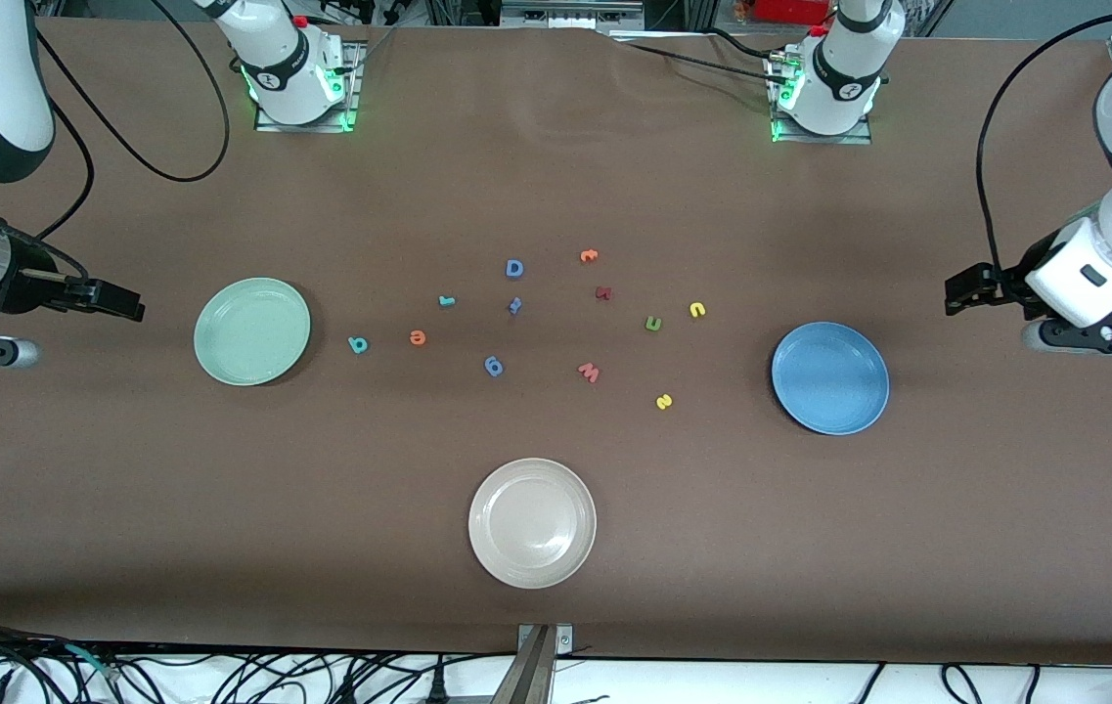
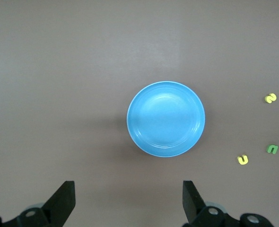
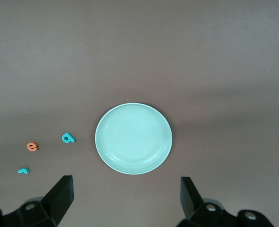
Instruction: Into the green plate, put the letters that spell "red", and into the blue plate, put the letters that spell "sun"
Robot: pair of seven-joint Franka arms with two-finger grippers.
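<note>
Meanwhile, nothing is sorted yet: both arms wait at the table's ends, the right claw (image 3: pixel 125 198) spread wide and empty above the table by the green plate (image 1: pixel 251 330), the left claw (image 2: pixel 129 201) equally spread and empty by the blue plate (image 1: pixel 830 377). Both plates sit bare. The teal "d" (image 1: pixel 358 344), orange "e" (image 1: pixel 418 337) and teal "r" (image 1: pixel 447 300) lie near the green plate, toward the right arm's end. The yellow "u" (image 1: pixel 697 310), olive "n" (image 1: pixel 652 324) and yellow "s" (image 1: pixel 664 401) lie toward the blue plate. Decoys crowd the middle: a blue capital "D" (image 1: pixel 514 268), a dark red letter (image 1: pixel 603 292), a pink "w" (image 1: pixel 589 372), and a cream plate (image 1: pixel 532 522) nearest the camera. The likely risks: such tiny, flat foam letters could slip from a pinch, or a look-alike could be picked by mistake.
</note>
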